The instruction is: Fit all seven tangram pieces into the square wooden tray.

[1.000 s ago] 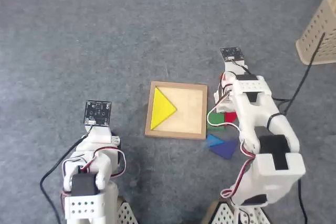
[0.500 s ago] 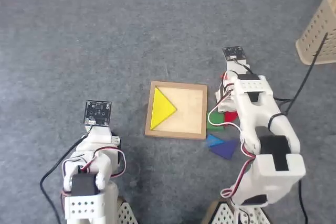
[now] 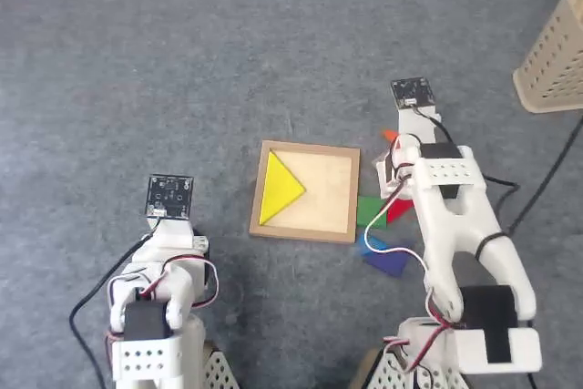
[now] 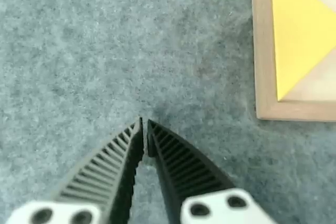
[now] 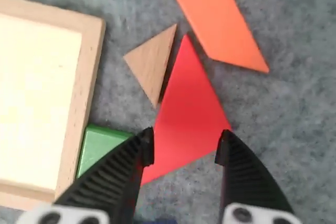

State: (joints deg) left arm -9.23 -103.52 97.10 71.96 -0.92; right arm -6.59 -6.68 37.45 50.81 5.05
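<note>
So far one piece, the yellow triangle, lies inside the tray, along the tray side nearest the left arm; the others I can see lie outside it. The right gripper hangs just off the tray's opposite side, jaws spread and straddling the red triangle. Picking up that piece looks like the step in hand. Next it probably needs to lower and close across the triangle without nudging the small wooden triangle just beside it, then lift. The left gripper sits with fingers together over the carpet, near the tray's yellow side.
</note>
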